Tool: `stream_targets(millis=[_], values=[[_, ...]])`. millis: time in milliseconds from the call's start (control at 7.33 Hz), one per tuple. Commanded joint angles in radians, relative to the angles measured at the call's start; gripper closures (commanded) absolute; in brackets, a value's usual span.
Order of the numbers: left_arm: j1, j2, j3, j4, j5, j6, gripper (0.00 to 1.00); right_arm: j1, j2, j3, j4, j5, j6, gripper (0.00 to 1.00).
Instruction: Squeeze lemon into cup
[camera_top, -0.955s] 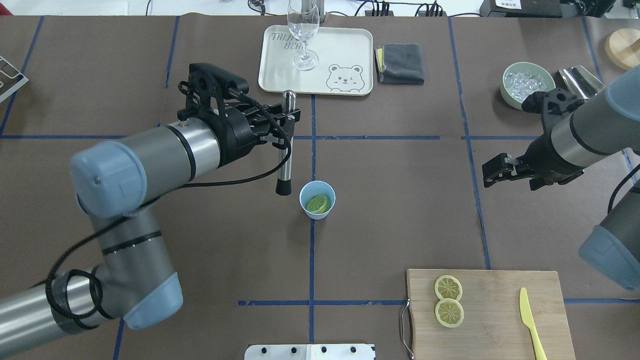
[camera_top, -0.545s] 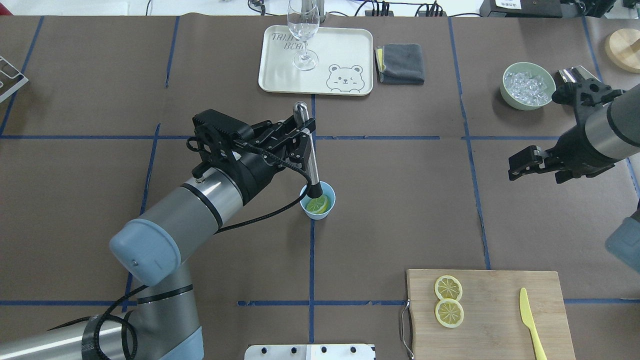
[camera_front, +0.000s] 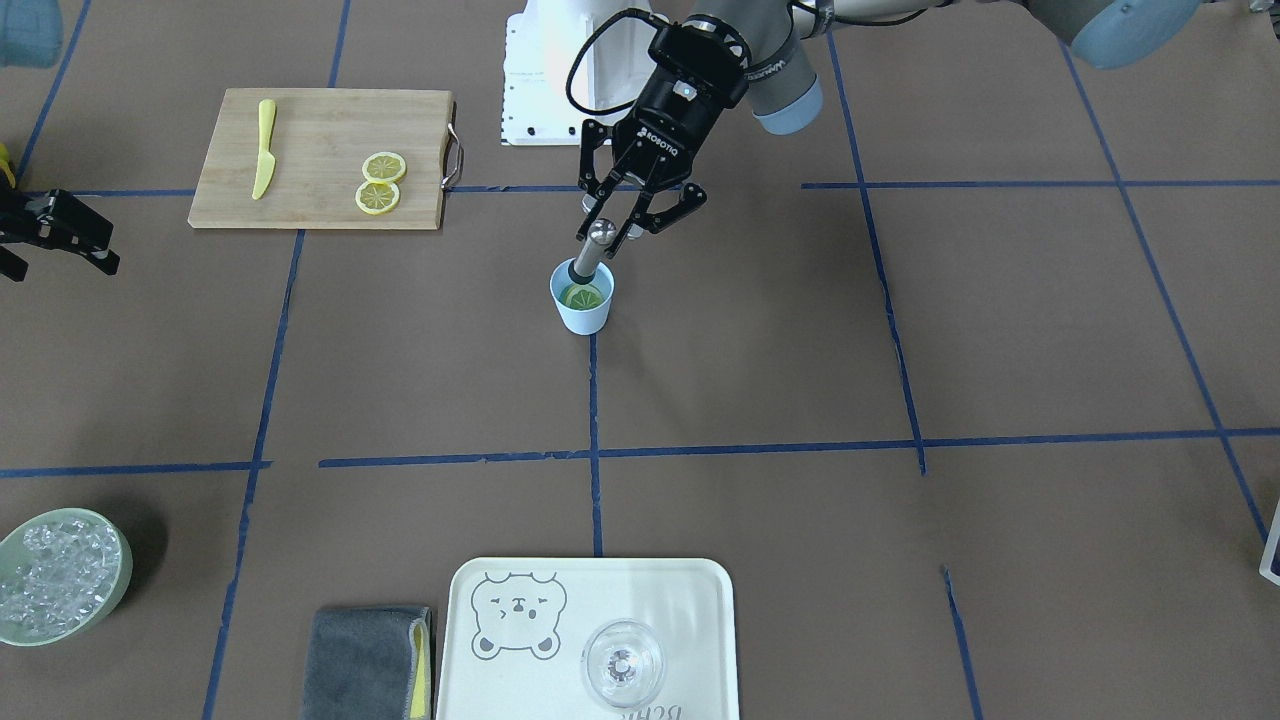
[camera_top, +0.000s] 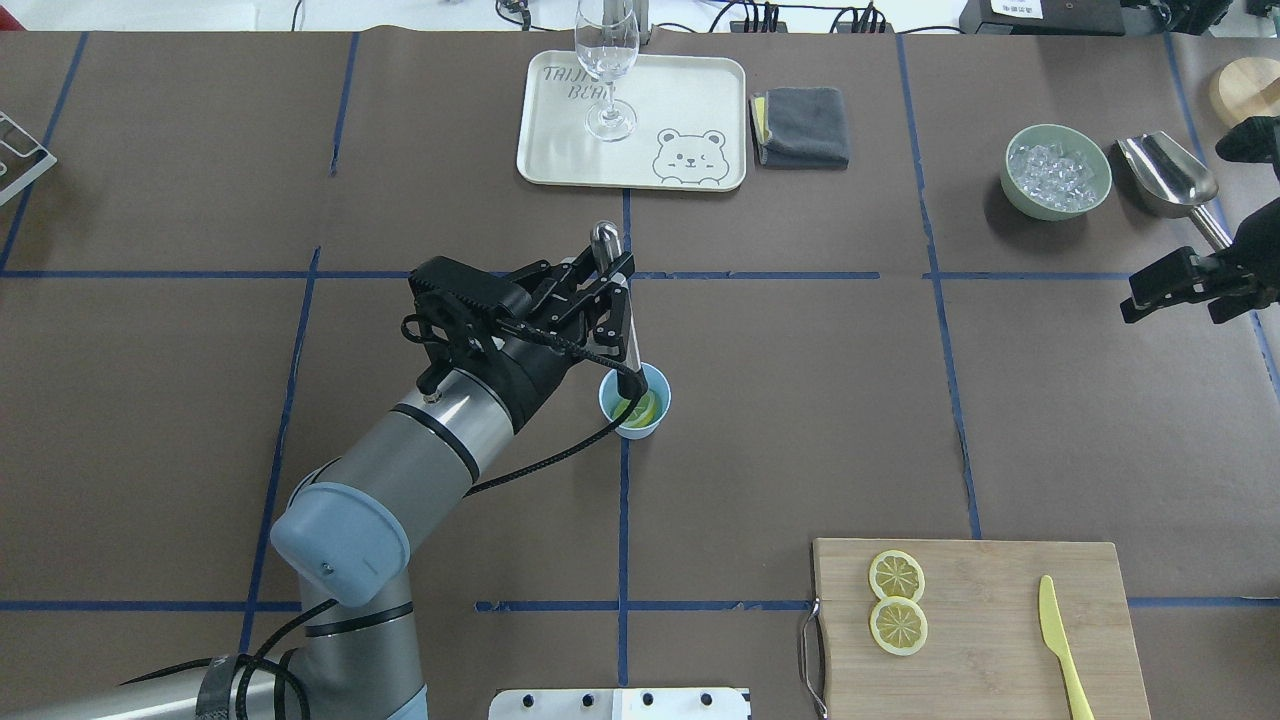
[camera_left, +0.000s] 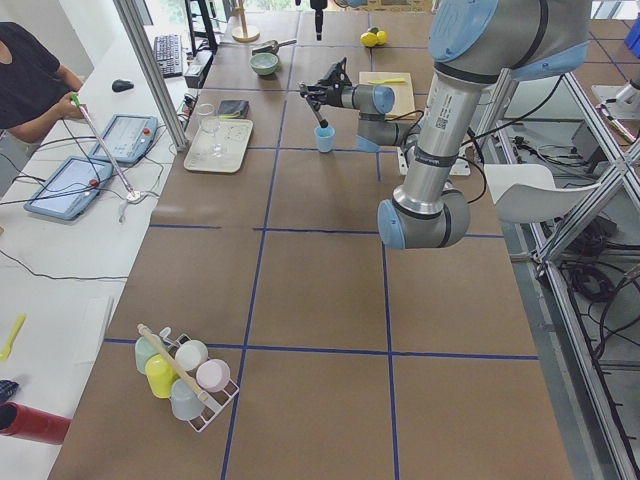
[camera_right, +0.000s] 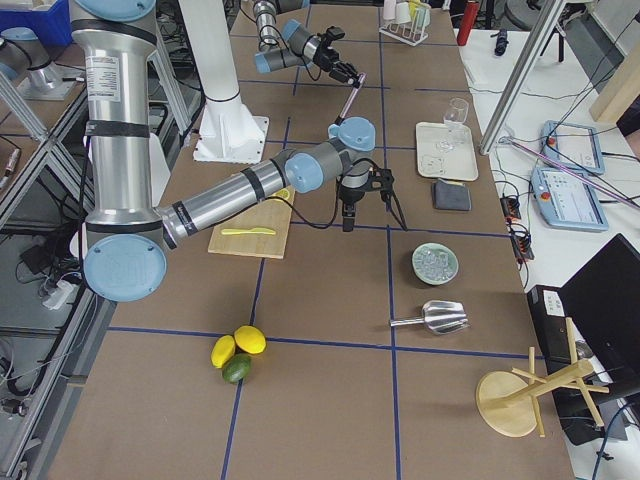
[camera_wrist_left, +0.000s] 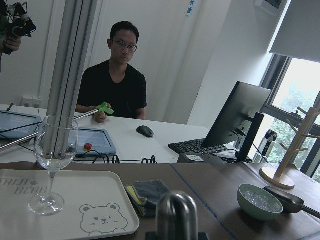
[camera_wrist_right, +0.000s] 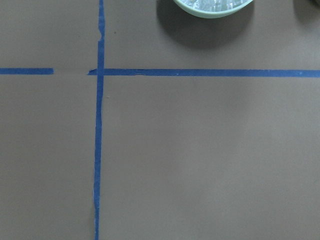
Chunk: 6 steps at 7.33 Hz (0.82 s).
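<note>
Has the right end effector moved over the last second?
Yes. In the overhead view the right end effector has drawn back rightward, from left of the green ice bowl to right of it, near the metal scoop.

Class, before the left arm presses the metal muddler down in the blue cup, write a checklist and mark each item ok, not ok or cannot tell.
1. Grip: left gripper shut on the muddler: ok.
2. The muddler's black tip is inside the cup: ok.
3. The cup stands upright: ok.
4. The lemon slice is in the cup, by the tip: ok.
5. Tip touching the slice: cannot tell.
6. The right gripper is well away from the cup: ok.
</note>
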Motion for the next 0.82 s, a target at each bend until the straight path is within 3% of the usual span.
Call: stream_targets(millis=[0, 682], values=[[0.015, -0.007, 0.038, -0.001, 0.002, 0.021, 1.0, 0.023, -0.007, -0.012, -0.001, 0.01, -0.038, 0.0], [0.035, -0.054, 0.159, -0.008, 0.002, 0.018, 1.0, 0.031, -0.039, -0.012, 0.001, 0.01, -0.068, 0.0]])
